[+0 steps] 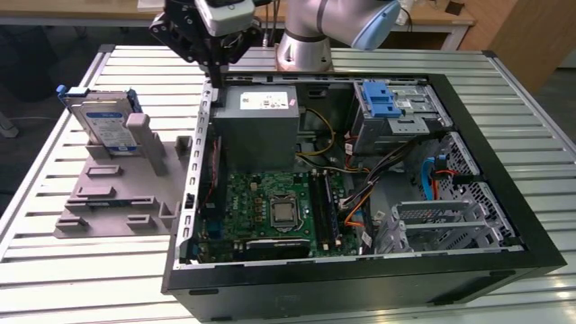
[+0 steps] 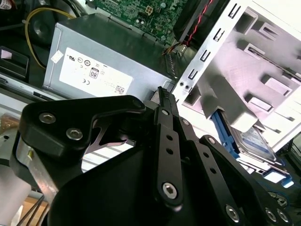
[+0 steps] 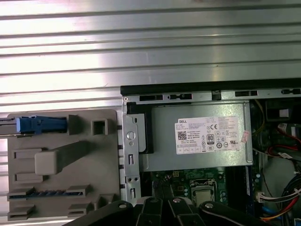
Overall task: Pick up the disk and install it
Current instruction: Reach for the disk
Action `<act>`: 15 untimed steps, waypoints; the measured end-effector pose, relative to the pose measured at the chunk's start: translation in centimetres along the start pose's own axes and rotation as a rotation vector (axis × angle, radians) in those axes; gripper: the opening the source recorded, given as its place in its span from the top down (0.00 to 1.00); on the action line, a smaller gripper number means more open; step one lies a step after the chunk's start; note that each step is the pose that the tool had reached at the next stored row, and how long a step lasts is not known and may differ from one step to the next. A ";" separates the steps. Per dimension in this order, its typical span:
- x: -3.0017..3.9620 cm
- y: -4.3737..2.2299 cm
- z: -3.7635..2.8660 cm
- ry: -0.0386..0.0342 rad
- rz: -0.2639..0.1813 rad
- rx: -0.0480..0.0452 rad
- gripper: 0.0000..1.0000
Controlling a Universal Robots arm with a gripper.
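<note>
The disk, silver-grey with a white-and-blue label and a blue carrier bracket, stands on edge in a grey holder at the exterior view's left, beside the open computer case. My gripper hangs above the case's far wall, near the power supply and to the right of the disk. Its fingers meet at the tips with nothing between them. In the first wrist view the disk shows edge-on in the holder. In the second wrist view the disk lies beyond my gripper.
Inside the case are a green motherboard, loose cables, a metal drive cage with a blue latch and a perforated bay. Everything rests on a slatted metal table. The arm's base stands behind the case.
</note>
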State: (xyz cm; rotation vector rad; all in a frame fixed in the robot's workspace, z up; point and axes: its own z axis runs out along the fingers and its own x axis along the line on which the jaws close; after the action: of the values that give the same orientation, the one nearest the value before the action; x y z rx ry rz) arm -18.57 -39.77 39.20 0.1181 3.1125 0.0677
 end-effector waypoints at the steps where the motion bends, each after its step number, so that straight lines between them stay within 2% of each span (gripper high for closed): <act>1: 0.04 0.00 0.00 0.0000 0.000 0.0000 0.89; 15: 0.51 -0.04 0.00 0.0001 0.000 0.0000 0.89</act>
State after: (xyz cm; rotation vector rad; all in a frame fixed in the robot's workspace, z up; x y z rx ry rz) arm -19.08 -39.77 39.19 0.1180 3.1125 0.0677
